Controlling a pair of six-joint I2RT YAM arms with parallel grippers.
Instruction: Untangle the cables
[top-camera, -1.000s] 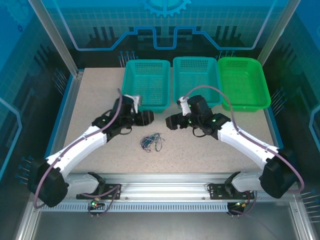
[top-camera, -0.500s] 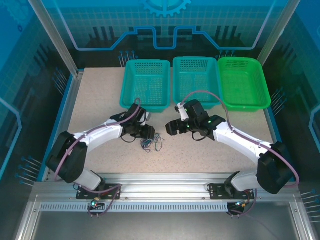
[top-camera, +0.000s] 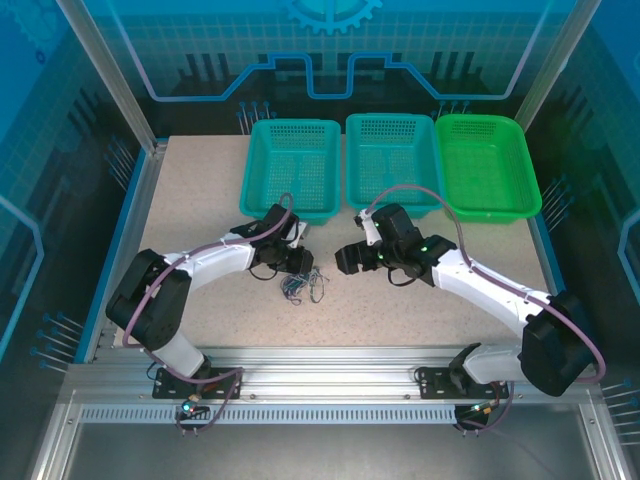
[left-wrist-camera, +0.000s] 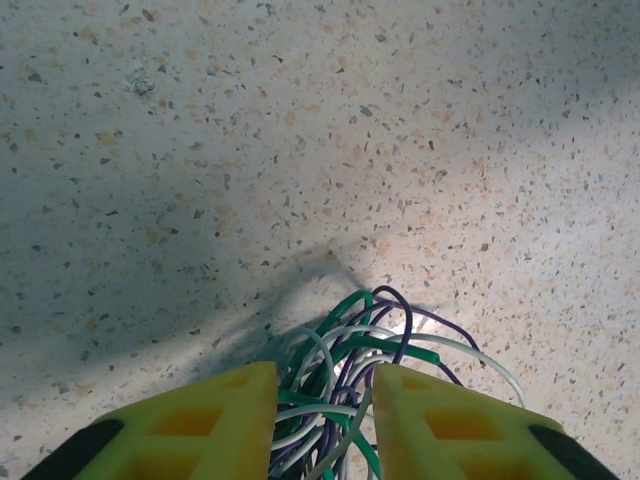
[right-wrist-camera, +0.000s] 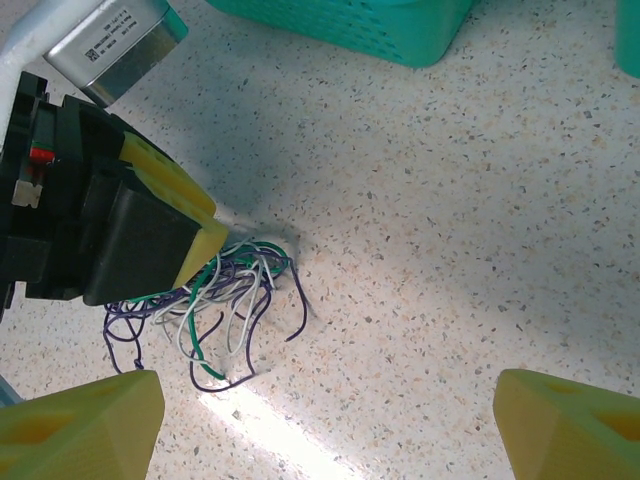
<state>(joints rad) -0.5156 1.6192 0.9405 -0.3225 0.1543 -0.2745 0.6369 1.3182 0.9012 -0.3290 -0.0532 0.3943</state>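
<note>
Lying in a small curly heap on the speckled bench (top-camera: 200, 200), the cables (top-camera: 303, 287) were near the middle, a little toward the near edge and between the two arms. The heap was made of thin pale, green and dark purple strands, all mixed together in loose loops.

The left fingers (left-wrist-camera: 200, 420) were down at the heap, one yellow finger on each side of it. In the left wrist view a narrow gap stood between them, and many strands passed through this gap. Whether the fingers really pinched the strands, or only stood around them, I could not tell. In the right wrist view, the loops spread out on the bench from under the tip of these fingers.

The right fingers (right-wrist-camera: 80, 420) were spread wide apart and held nothing. They hung above the bench just beside the heap, on its right side, and did not touch the cables.

Two teal baskets (top-camera: 292, 170) and one green basket (top-camera: 487, 165) stood in a row along the far edge of the bench, well apart from the cables.
</note>
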